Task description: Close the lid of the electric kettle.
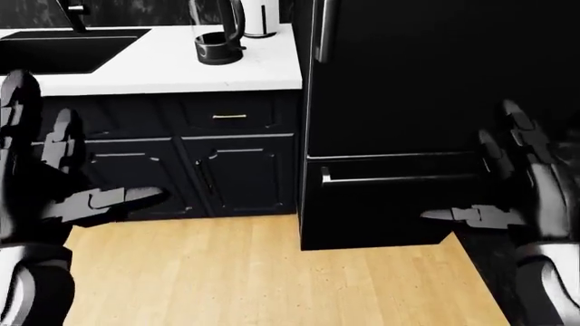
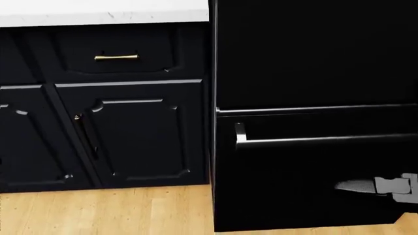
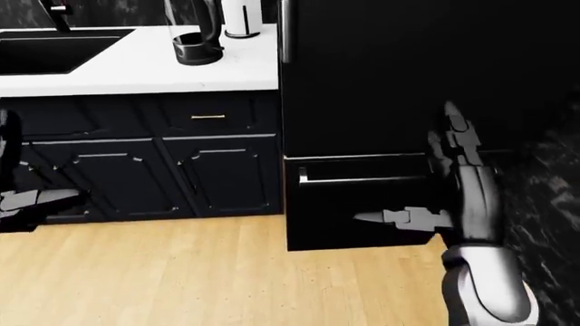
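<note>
Right hand: the grey three-finger right hand (image 3: 457,173) is raised at three o'clock in the right-eye view, fingers spread, holding nothing.
Left hand: the matching left hand (image 1: 49,170) at nine o'clock in the left-eye view is likewise released and empty.
Kettle: the black electric kettle with glass body (image 1: 217,32) stands at eleven o'clock on the white stone counter (image 1: 263,71), well apart from both hands.
Progress: approach only; closing the lid looks untouched.
Surroundings: matte black panelled cabinets (image 1: 240,173) with a slim brass drawer pull (image 2: 116,58), a smooth black refrigerator (image 1: 426,88), pale wood-plank floor (image 1: 263,278).
</note>
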Robot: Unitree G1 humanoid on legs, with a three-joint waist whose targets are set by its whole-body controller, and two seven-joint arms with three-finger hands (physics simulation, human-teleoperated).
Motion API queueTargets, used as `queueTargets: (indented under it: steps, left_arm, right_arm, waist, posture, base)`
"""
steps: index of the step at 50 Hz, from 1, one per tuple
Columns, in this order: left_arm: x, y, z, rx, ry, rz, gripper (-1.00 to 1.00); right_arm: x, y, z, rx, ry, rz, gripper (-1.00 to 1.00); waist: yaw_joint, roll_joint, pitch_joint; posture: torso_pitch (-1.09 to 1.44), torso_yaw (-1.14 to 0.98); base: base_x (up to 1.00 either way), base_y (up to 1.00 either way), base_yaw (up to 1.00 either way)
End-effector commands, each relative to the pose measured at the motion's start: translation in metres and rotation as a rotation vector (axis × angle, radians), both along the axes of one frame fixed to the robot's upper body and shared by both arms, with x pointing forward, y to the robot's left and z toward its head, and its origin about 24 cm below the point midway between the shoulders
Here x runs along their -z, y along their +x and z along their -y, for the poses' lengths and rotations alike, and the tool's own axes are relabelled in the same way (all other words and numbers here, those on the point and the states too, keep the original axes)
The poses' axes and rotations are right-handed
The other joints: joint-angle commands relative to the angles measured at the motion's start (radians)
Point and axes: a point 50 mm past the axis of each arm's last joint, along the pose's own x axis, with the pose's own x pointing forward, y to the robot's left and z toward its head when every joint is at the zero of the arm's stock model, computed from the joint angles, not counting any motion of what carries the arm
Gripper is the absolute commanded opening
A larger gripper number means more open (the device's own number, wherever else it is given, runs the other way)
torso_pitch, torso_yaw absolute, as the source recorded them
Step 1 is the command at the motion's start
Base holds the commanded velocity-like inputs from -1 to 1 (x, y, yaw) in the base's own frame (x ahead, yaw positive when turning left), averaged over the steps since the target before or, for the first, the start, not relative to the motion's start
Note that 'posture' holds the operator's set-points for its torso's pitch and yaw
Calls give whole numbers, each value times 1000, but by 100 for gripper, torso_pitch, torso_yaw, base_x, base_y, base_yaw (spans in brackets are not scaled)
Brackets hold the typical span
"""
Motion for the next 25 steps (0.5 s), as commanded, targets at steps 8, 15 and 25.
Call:
queueTargets:
  steps: [8, 15, 25]
  left_arm:
    - [-38, -22, -18, -43, -5, 112, 100]
    - [-49, -35, -41, -113, -14, 139, 100]
    - [-46, -40, -56, -166, -19, 137, 100]
  right_arm:
    - [-45, -21, 11, 7, -27, 101, 97]
    - [-61, -36, 20, 33, -40, 125, 97]
    - [-61, -38, 20, 33, -47, 134, 97]
  waist:
    - [-1, 6, 4]
    - [1, 4, 19]
    - [-1, 0, 22]
  posture:
    - [0, 0]
    - [0, 0]
    - [0, 0]
  base:
    - [0, 0, 0]
    - [0, 0, 0]
    - [0, 0, 0]
